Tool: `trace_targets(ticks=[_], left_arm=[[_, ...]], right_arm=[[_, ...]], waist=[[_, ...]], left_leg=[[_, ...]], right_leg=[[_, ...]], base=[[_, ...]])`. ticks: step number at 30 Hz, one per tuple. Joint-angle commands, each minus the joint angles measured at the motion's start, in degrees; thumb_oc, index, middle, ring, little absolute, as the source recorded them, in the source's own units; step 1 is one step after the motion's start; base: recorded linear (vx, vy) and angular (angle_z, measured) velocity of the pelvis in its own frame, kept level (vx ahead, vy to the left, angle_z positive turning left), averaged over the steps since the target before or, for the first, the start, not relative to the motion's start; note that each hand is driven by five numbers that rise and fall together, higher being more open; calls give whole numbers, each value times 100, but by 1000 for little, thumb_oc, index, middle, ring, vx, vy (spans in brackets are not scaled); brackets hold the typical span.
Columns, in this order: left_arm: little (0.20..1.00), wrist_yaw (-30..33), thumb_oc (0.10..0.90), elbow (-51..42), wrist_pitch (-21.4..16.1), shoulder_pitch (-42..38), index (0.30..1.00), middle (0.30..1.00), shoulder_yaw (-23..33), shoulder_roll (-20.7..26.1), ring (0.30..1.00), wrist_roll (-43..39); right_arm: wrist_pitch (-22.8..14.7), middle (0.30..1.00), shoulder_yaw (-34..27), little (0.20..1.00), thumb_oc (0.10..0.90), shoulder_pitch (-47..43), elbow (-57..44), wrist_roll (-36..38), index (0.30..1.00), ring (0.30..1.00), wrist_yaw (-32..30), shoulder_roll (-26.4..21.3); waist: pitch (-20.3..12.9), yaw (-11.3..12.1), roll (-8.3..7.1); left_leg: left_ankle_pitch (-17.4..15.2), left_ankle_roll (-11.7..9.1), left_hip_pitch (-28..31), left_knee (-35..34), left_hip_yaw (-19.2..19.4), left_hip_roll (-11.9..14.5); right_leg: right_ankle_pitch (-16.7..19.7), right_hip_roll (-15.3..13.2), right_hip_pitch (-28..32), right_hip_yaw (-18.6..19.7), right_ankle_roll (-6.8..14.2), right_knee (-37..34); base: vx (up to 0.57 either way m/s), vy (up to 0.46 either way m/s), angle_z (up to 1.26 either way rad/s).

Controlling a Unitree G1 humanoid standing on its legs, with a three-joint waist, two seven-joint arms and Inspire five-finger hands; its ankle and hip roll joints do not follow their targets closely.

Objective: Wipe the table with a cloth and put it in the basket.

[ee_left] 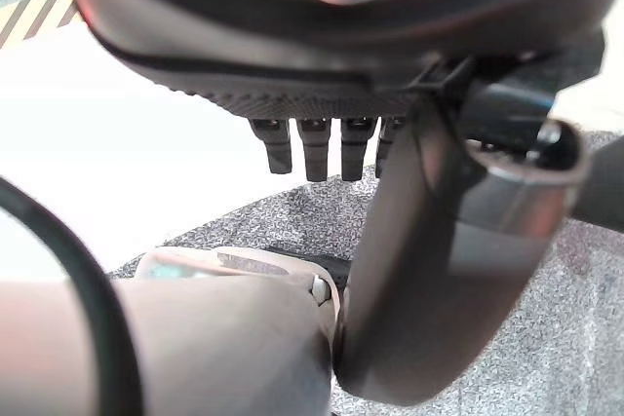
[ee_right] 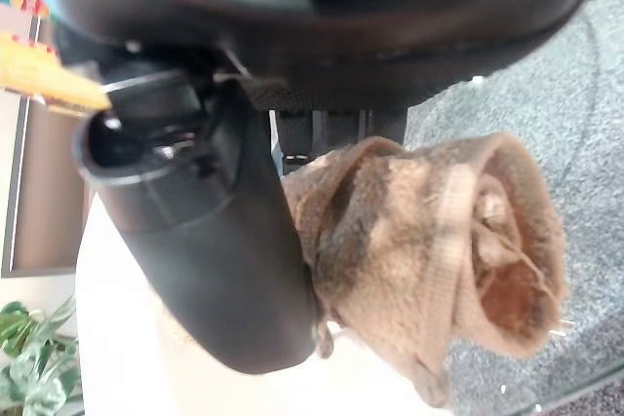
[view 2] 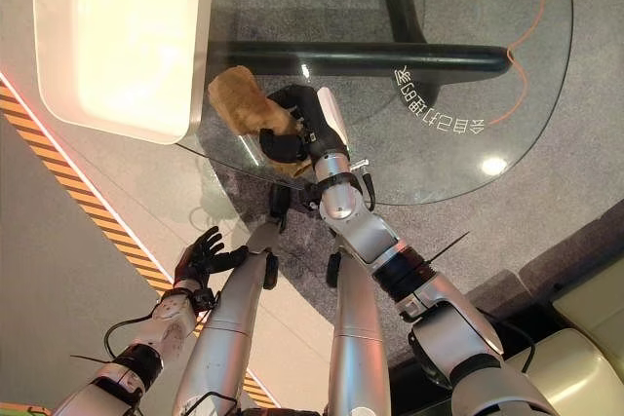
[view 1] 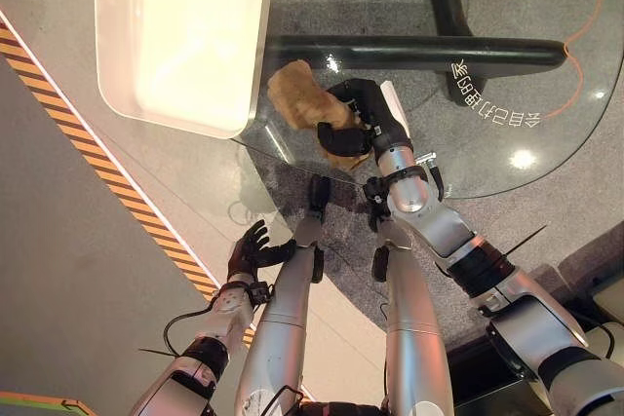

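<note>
cloth (view 1: 300,94) bunched in clenched right hand (view 1: 363,116), held over the glass table (view 1: 507,114); left hand (view 1: 252,252) hangs open.

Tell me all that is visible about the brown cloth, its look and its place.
The cloth is tan-brown, soft and fuzzy like terry, bunched into a rolled wad with frayed threads at its edge. The right hand has its fingers curled round it and holds it over the near edge of the glass table, beside the white basket. Whether it touches the glass cannot be told.
</note>
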Motion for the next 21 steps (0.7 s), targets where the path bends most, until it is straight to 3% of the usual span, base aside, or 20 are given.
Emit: trace_targets(ticks=[1,8,13,21], left_arm=[[900,70,800,-77,0,628,900,900,-150,-429,900,52],[900,-119,800,-495,-597,828,900,900,179,-409,900,-1092],[900,-640,800,-978,-612,1054,900,900,426,-383,900,-2014],[900,-973,800,-1743,-344,1509,900,900,727,-145,900,-2465]], right_arm=[[-600,300,-39,200,100,-96,-1218,-181,300,300,-112,131],[-752,300,-459,200,100,71,-1107,157,300,300,-729,50],[-805,300,-905,200,100,411,-1276,82,300,300,-824,23],[-964,300,-1394,200,100,1118,-1599,108,300,300,-577,-186]], waist=[[-128,-40,331],[-128,-15,301],[-128,-25,270],[-128,-66,178]], left_leg=[[-476,265,123,292,88,-207],[-498,282,349,211,46,-203],[-497,298,559,110,3,-212],[-479,305,1009,-80,-37,-170]], right_leg=[[335,113,94,-267,68,-457],[317,131,302,-297,87,-476],[323,160,512,-328,91,-533],[302,206,988,-359,56,-659]], base=[[0,0,0],[-17,-13,1],[-45,-48,1],[-38,-56,0]])
